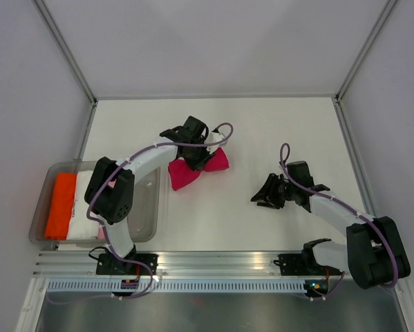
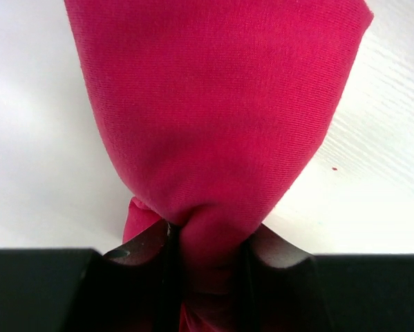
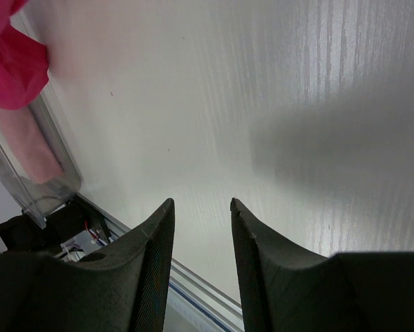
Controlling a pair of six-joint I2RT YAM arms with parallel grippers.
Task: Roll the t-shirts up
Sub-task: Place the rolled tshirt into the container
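Observation:
The magenta-red t-shirt is a bunched roll at the table's middle, pinched in its waist. My left gripper is shut on it; in the left wrist view the cloth fans out from between my fingers. My right gripper is open and empty, to the right of the shirt and apart from it; its view shows bare table between the fingertips and a bit of the magenta shirt at the top left. Orange, white and pale pink t-shirts lie in the bin.
A clear plastic bin stands at the left edge of the table. Grey enclosure walls and metal frame posts surround the table. An aluminium rail runs along the near edge by the arm bases.

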